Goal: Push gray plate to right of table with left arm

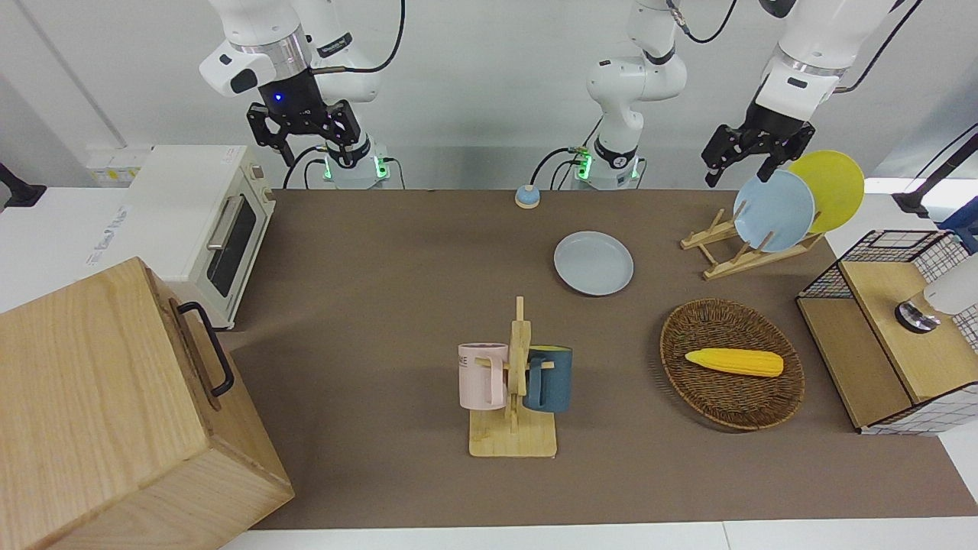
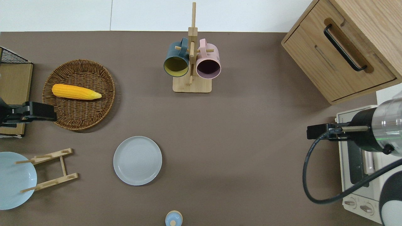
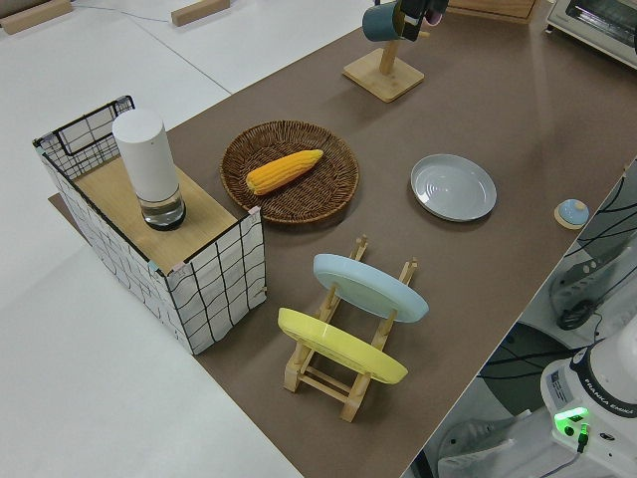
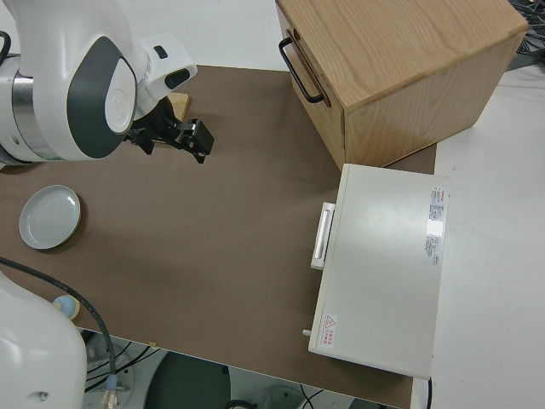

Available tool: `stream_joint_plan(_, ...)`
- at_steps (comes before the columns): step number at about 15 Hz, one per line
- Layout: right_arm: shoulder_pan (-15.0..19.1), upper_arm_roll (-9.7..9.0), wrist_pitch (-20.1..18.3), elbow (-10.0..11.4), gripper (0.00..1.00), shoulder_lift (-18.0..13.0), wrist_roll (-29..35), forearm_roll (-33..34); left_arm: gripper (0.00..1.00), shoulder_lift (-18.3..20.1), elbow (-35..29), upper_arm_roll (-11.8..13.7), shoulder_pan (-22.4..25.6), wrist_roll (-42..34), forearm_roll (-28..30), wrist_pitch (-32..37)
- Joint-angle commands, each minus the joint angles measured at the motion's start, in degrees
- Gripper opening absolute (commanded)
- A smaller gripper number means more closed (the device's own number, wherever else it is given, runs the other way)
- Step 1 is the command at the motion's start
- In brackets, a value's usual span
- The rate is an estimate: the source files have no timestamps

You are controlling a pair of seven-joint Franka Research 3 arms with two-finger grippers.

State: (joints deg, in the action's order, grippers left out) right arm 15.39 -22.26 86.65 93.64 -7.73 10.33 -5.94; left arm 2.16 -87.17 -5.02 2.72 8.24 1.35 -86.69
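The gray plate lies flat on the brown table. It is nearer to the robots than the mug rack and beside the wooden plate rack. My left gripper hangs in the air, open and holding nothing. In the overhead view it is over the wicker basket's edge toward the left arm's end, well apart from the plate. My right gripper is parked and open.
A plate rack holds a sky-blue plate and a yellow plate. A wicker basket holds corn. Also on the table: mug rack, wooden box, toaster oven, wire shelf, small blue knob.
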Motion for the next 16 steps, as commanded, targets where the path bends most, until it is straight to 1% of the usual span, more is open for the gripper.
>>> stream_joint_plan(1, 0.87, -0.42, 0.19, 1.02, 0.996, -0.88, 0.12, -1.09, 0.99, 1.35, -1.86, -0.78, 0.88, -0.5, -1.26, -1.02)
stream_joint_plan(6, 0.96, -0.42, 0.1, 1.02, 0.996, -0.88, 0.12, -1.01, 0.99, 4.42, -7.48, -0.78, 0.71, -0.59, -1.26, -5.15)
stream_joint_plan(10, 0.87, -0.42, 0.1, 0.93, 0.996, -0.88, 0.04, -1.01, 0.99, 5.04, -10.46, -0.78, 0.79, -0.59, -1.17, -7.61)
stream_joint_plan(15, 0.87, -0.33, 0.19, 1.02, 0.996, -0.88, 0.12, -1.01, 0.99, 4.78, -19.33, -0.78, 1.58, -0.59, -0.12, -14.29)
stream_joint_plan(16, 0.87, -0.42, 0.1, 1.02, 0.996, -0.88, 0.12, -1.01, 0.99, 4.78, -21.88, -0.78, 1.67, -0.59, 0.75, -16.48)
